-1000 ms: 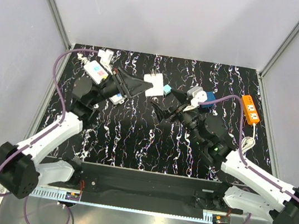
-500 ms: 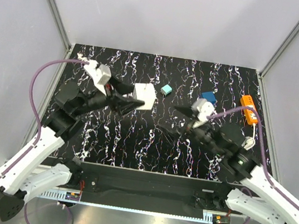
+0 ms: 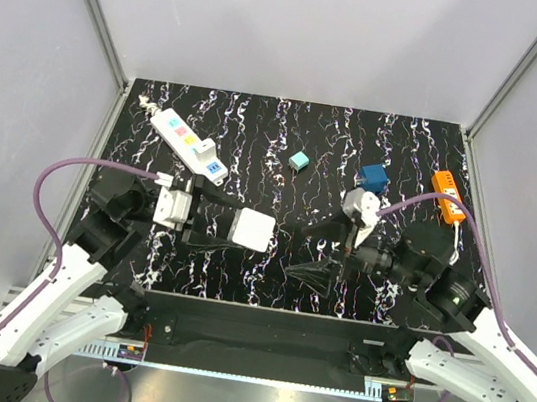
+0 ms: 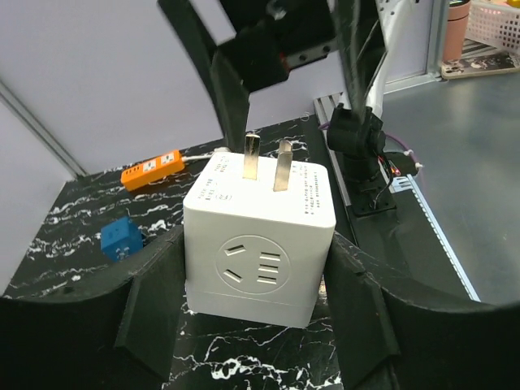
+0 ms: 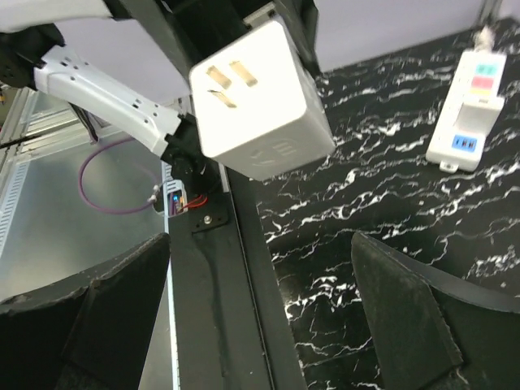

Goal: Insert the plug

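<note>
white power strip [image 3: 189,144]: lies flat at the far left, sockets up, well apart from the plug; you may judge it the likely socket for the task.
left gripper [image 3: 227,231]: fingers partly spread and clamped on opposite sides of the white cube adapter plug [image 4: 258,260], leaving the pronged face bare.
adapter plug: held near the table's middle, apparently off the surface; its three flat prongs [image 4: 251,157] point away from the left wrist, toward the right arm.
teal block [image 3: 300,160]: loose, farther back.
right gripper [image 3: 315,250]: fingers spread to their widest, nothing between them; it faces the prongs, which you may read as waiting to take or steady the plug.
blue block [image 3: 373,179]: loose, beyond the right wrist.
orange power strip [image 3: 449,196]: flat at the far right edge.
tabletop [image 3: 419,143]: black, veined white like marble.
room: pale grey walls [image 3: 305,25], aluminium posts [image 3: 96,3] at the corners.
</note>
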`<state>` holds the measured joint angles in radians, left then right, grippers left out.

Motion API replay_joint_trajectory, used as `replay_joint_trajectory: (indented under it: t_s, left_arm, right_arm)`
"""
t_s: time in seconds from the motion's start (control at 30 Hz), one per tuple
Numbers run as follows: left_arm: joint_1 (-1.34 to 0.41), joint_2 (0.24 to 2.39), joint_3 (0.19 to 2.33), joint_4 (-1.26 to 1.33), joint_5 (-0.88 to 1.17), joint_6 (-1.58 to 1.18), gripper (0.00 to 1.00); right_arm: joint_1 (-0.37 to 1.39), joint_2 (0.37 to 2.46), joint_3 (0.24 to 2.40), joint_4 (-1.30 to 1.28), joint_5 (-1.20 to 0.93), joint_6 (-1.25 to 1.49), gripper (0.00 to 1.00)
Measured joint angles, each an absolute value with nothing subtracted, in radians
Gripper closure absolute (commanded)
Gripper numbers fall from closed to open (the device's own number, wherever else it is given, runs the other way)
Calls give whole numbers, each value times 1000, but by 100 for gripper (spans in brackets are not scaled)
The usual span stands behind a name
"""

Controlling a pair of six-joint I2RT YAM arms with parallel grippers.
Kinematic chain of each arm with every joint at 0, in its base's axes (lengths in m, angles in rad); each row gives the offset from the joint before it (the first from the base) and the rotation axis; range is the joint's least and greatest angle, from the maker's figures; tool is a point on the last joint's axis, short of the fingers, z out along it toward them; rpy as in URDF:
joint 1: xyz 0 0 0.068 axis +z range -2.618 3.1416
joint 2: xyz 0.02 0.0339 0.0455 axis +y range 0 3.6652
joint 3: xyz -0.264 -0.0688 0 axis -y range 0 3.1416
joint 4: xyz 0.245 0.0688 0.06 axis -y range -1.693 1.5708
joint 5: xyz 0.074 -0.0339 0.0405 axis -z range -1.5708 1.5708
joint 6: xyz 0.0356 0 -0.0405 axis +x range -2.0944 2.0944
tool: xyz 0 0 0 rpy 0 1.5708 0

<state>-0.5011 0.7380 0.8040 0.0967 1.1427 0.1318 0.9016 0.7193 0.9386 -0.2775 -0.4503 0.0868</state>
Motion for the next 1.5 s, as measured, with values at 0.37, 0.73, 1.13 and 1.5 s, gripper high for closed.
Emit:
replay_joint_trajectory:
  t_s: [0.37,0.73,1.13,1.5]
  left_arm:
    - [-546,645,731,62,821,277,100]
    - [-618,718,731,-1,573,406,100]
    - [-648,761,731,-22,517,453,100]
    - [-688,807,744,-59,487,468,100]
  right_arm:
    - [903,956,1129,-295,-146,558,3]
    - [903,1217,1358,-341,-36,736,3]
    - [921,1284,1402,-474,-1,691,2]
    - [963,1326,1373,-526,38,659,6]
